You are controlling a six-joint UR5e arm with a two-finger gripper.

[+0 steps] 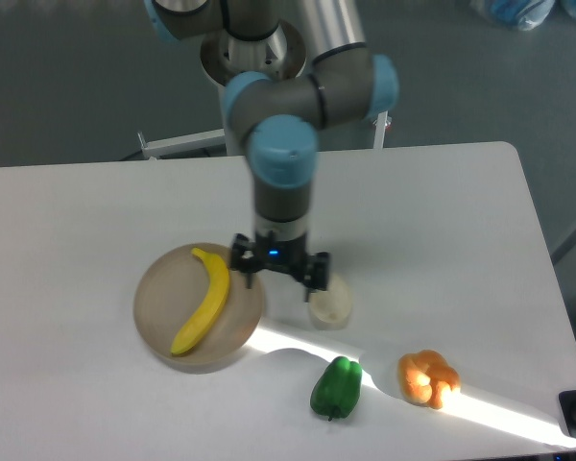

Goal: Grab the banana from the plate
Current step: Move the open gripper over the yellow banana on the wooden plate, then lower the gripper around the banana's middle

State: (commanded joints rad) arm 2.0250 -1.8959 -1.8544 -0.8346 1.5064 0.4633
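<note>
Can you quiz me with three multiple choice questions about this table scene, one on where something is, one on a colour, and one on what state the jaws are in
1. Where does the banana lie?
A. on the plate
B. on the bare table beside the pepper
C. between the jaws

2. What colour is the pepper near the front edge?
A. red
B. green
C. purple

3. How does the gripper stand?
A. shut on the banana
B. shut on the pear
C. open, holding nothing

Answers:
1. A: the yellow banana rests across the tan plate.
2. B: the pepper is plainly green, beside the orange-brown twisted bread.
3. C: the jaws are spread wide apart between the plate's right rim and the pale pear, with nothing in them.
</note>
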